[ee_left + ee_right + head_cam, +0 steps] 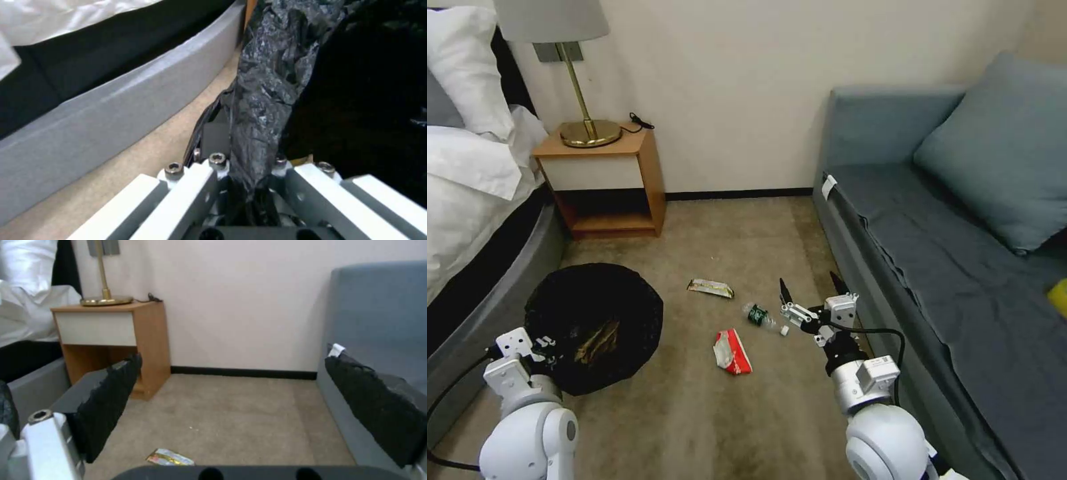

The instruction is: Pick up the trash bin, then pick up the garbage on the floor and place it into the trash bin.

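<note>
The left gripper is clenched on the bag-covered rim of the trash bin, probably to keep it near the litter. The right gripper hovers with fingers spread wide just beside the bottle, red-and-white packet and silvery wrapper on the carpet.

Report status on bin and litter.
Left pincer shut on trash bin rim. Right pincer open, above bottle. Packet, wrapper on floor, unobstructed.

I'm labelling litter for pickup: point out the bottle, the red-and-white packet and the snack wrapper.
bottle (758, 315), head view, on its green label.
red-and-white packet (732, 351), head view, on its crumpled middle.
snack wrapper (710, 288), head view, on its flat middle.
</note>
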`<state>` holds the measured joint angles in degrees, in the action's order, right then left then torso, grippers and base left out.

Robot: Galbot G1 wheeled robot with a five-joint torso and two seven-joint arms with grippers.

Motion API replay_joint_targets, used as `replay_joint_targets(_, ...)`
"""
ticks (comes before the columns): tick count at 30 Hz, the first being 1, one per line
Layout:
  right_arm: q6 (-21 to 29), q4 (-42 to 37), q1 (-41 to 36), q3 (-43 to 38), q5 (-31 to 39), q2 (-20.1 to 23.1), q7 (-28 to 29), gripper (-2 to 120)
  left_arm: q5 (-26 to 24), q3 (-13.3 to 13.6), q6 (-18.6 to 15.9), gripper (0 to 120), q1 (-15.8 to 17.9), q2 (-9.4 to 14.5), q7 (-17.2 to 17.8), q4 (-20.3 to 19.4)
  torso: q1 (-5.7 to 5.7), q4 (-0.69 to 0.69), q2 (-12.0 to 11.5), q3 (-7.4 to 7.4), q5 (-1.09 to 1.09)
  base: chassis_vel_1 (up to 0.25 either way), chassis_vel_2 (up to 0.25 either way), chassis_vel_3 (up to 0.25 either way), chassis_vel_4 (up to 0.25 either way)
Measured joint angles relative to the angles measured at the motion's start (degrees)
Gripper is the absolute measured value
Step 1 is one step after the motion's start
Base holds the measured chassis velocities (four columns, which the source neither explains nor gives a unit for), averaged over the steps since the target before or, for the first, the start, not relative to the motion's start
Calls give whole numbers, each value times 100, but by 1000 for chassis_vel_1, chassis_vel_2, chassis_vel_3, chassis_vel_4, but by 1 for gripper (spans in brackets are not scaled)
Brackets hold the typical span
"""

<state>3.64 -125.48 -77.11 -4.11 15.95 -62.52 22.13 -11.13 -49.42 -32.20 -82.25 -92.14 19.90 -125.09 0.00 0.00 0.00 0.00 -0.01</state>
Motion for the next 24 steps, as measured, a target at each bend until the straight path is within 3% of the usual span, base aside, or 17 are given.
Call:
replay_joint_targets(10, 26, 89, 187, 190, 319, 155, -46, 100, 5, 4, 10, 1, 9, 0, -3, 18, 0, -2, 0, 0, -1, -133, 120, 132, -123)
replay_joint_targets(12, 233, 266, 750, 477, 1037, 391, -33, 100, 9, 12, 11, 1, 10, 0, -3, 16, 0, -1, 0, 0, 1, -47, 67, 60, -58)
replay_joint_targets(14, 328, 336, 978, 611, 1258, 463, 15, 100, 12, 14, 11, 1, 9, 0, -3, 13, 0, 0, 0, 0, 0, 0, 0, 0, 0)
replay_joint_targets(17, 805, 853, 2134, 1476, 2478, 656, 478, 100, 30, 15, 33, 1, -10, 0, -4, 5, 0, 0, 0, -1, 0, 0, 0, 0, 0)
replay_joint_targets(18, 805, 853, 2134, 1476, 2478, 656, 478, 100, 30, 15, 33, 1, -10, 0, -4, 5, 0, 0, 0, -1, 0, 0, 0, 0, 0)
replay_joint_targets(22, 1240, 1823, 3836, 2913, 4055, 644, 1055, 100, 33, 10, 54, 1, -8, 1, -10, -46, 0, 1, 0, 0, -2, 0, 0, 0, 0)
replay_joint_targets(24, 1240, 1823, 3836, 2913, 4055, 644, 1055, 100, 33, 10, 54, 1, -8, 1, -10, -46, 0, 1, 0, 0, -2, 0, 0, 0, 0)
